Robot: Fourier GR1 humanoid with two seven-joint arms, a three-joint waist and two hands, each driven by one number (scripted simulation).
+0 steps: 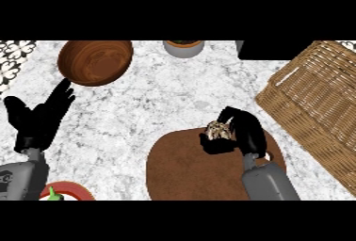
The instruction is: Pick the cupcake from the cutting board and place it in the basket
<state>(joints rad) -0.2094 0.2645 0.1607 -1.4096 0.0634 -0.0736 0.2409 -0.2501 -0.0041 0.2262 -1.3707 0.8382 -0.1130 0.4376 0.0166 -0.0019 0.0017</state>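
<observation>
Kitchen, marble counter (pixel 160 94), wood bowl (pixel 95 62), cutting board (pixel 188 174), wicker basket (pixel 316 94)

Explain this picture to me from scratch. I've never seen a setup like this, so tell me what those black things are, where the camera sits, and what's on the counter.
The camera sits in a humanoid robot's head and looks steeply down at a marble counter. The two grey forearms rising from the lower edge are its arms, each ending in a black hand. The left hand rests open at the view's left, fingers up. The right hand is curled round a cupcake above a round brown cutting board. To the right stands a wicker basket, where the cupcake should go. Also there: a wooden bowl at the upper left, a grey pot at the top edge, and part of a red plate at the lower left.
</observation>
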